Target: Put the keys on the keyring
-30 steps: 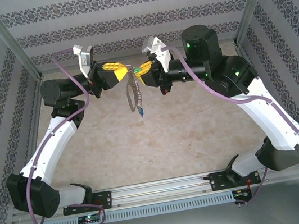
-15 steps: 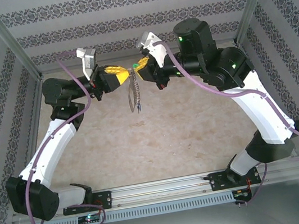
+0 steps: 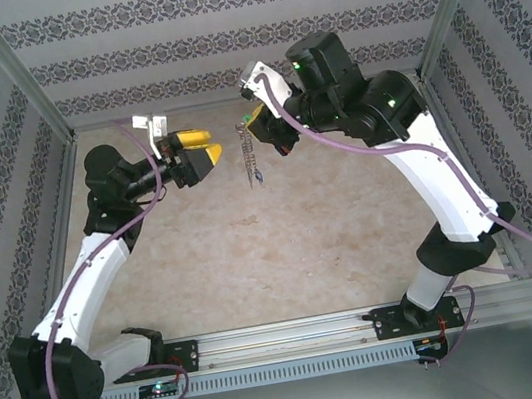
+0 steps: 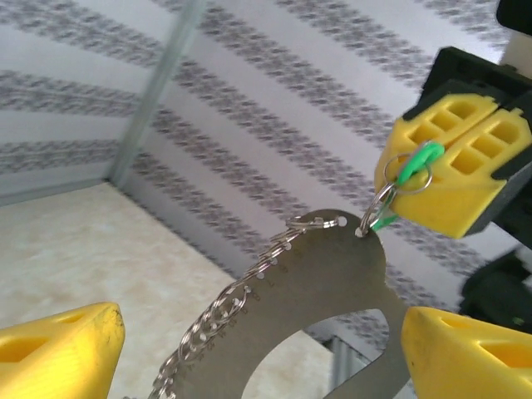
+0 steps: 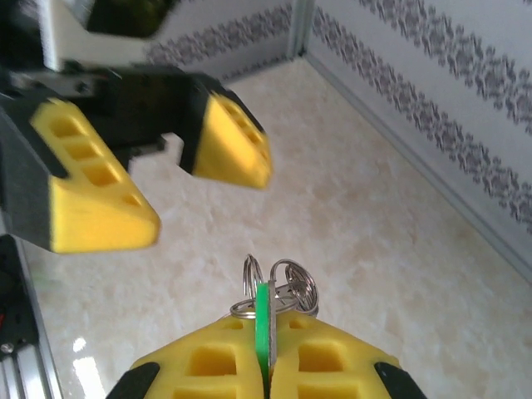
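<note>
Keyring (image 3: 251, 156), grey metal, elongated, with a row of small rings along one edge.

Top external view: the keyring hangs free above the table (image 3: 284, 247), long axis vertical, top end at the right gripper (image 3: 258, 120). That gripper is clenched on the green key tag (image 3: 252, 115), from which the loop dangles. The left gripper (image 3: 209, 146) is level with the loop's upper part, on its left with a clear gap between. Its fingers are spread and it grasps nothing.

Left wrist view: the flat grey plate of the keyring (image 4: 324, 283) is straight ahead, seen between the two spread yellow fingers (image 4: 58, 349) and touching neither. The small rings (image 4: 249, 278) run down its left edge. A split ring through the top hole joins it to the green key tag (image 4: 416, 160), which is pinched in the right gripper's closed jaws.

Right wrist view: the green key tag (image 5: 263, 320) stands edge-on between the shut fingers, with rings just above them. The left gripper faces it, open, well apart.

Judgement: the right arm is nearer and bears the load; any regrasp by the left needs a straight approach towards the right arm.
</note>
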Robot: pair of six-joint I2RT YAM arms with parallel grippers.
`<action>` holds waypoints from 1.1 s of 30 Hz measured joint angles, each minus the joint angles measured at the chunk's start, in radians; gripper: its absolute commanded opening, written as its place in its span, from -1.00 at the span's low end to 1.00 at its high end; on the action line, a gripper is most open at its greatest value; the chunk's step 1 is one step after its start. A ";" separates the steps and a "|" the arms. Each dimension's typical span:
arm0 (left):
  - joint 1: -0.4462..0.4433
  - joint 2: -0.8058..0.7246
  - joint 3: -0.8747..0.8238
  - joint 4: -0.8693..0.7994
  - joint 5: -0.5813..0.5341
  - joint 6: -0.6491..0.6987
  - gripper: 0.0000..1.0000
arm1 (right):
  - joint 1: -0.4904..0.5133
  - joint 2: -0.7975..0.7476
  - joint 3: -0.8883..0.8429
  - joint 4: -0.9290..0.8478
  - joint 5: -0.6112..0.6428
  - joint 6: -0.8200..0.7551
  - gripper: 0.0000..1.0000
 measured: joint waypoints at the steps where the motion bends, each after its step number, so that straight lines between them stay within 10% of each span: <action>1: 0.000 -0.010 0.000 -0.038 -0.024 0.024 0.74 | -0.007 0.012 0.000 -0.012 0.005 0.001 -1.00; 22: 0.000 -0.146 -0.098 -0.336 -0.352 0.171 0.75 | -0.121 0.421 0.212 -0.166 -0.006 0.110 -1.00; 33: 0.000 -0.146 -0.098 -0.409 -0.403 0.190 0.76 | -0.137 0.464 -0.001 -0.033 -0.082 0.166 -1.00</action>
